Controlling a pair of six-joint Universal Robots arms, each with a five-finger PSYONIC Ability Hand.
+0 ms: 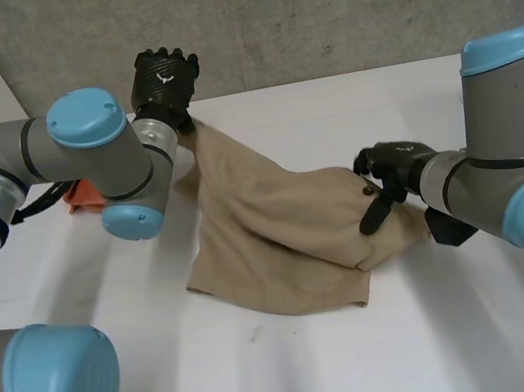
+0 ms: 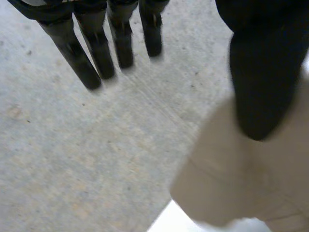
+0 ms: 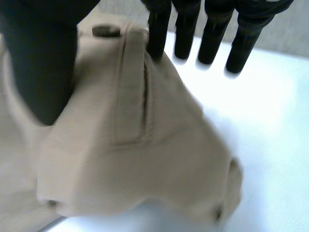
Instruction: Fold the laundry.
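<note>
A beige garment point(image 1: 279, 234) lies crumpled in the middle of the white table point(image 1: 303, 371). One corner of it rises to my left hand point(image 1: 163, 76), which is lifted near the back wall. Seen from the left wrist, the fingers point(image 2: 96, 48) are straight and apart from the thumb point(image 2: 263, 72), and the garment point(image 2: 231, 183) hangs at the thumb. My right hand point(image 1: 395, 170) is at the garment's right edge. There the waistband with its button point(image 3: 106, 31) stands up between the thumb point(image 3: 41, 67) and one straight finger point(image 3: 158, 34) that presses on it.
An orange object point(image 1: 85, 195) lies on the table behind my left arm. A grey concrete wall point(image 1: 310, 5) runs along the table's far edge. Bare table lies in front of the garment and to its right.
</note>
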